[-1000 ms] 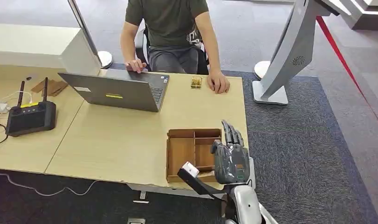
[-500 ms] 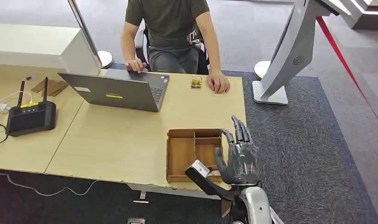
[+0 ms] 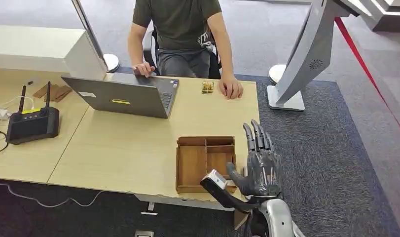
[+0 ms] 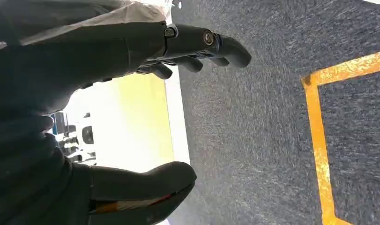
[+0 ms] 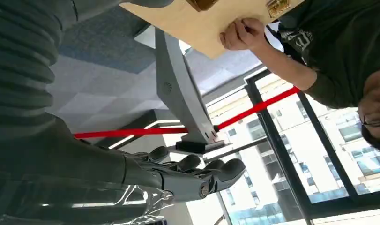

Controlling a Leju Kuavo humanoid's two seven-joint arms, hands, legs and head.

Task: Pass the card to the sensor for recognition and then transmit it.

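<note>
Right robot hand (image 3: 257, 165) open, fingers spread, raised just right of tray (image 3: 205, 163) on surface (image 3: 128, 143). Card not visible; can't tell where. Left robot hand (image 4: 131, 93) empty, hangs over floor. Right nearer.

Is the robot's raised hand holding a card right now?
No, the right hand is raised beside the wooden tray with fingers apart and nothing in it.

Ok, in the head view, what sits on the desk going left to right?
Black router with antennas → open laptop → wooden compartment tray → right hand, open, raised at the desk's right edge.
</note>
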